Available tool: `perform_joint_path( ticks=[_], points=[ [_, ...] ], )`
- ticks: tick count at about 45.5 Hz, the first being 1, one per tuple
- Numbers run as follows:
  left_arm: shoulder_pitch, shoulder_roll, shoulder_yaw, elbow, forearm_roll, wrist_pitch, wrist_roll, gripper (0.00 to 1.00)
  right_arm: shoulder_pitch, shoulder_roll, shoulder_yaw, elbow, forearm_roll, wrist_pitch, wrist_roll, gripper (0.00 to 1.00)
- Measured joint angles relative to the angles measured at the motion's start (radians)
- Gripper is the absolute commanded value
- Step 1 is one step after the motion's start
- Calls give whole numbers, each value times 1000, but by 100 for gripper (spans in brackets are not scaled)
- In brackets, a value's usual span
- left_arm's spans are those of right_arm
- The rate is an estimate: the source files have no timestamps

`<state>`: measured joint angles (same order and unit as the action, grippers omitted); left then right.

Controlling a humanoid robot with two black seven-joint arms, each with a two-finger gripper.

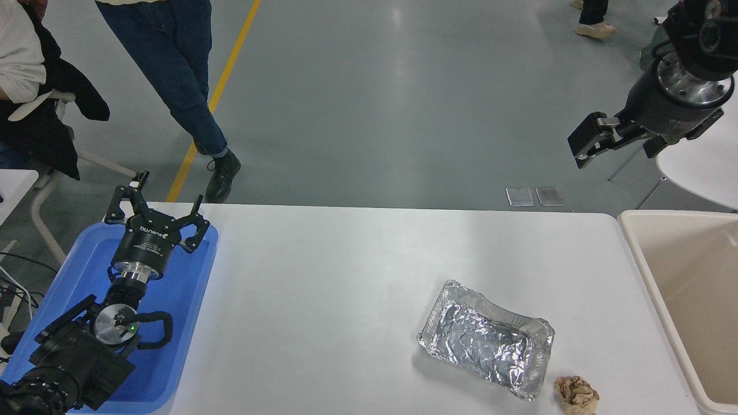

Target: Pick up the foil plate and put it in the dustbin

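The foil plate (pixel 487 340), a crinkled silver tray with a shallow rim, lies on the white table (pixel 346 276) right of centre, near the front edge. The dustbin (pixel 641 259), a deep beige bin with a thick rim, stands at the table's right end. My right gripper (pixel 620 147) hangs high in the air at the upper right, beyond the table's far edge and well above the bin, open and holding nothing. My left gripper (pixel 161 207) rests parked over the blue tray at the lower left, fingers spread open.
A brown crumpled paper ball (pixel 576 395) lies just right of the foil plate at the front edge. A shallow blue tray (pixel 190 300) sits under the left arm. A person's legs (pixel 184 86) and a seated person (pixel 23 69) are beyond the far left edge.
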<state>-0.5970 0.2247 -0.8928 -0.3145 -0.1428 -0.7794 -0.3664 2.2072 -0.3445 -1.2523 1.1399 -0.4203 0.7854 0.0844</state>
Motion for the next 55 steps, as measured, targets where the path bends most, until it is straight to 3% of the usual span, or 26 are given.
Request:
perform_joint_path(
  ticks=[49, 55],
  points=[
    [1, 1, 0, 0, 5, -1, -3, 100, 9, -9, 9, 1, 0, 0, 1, 100],
    [1, 1, 0, 0, 5, -1, -3, 100, 5, -9, 52, 1, 51, 0, 5, 100]
  ],
)
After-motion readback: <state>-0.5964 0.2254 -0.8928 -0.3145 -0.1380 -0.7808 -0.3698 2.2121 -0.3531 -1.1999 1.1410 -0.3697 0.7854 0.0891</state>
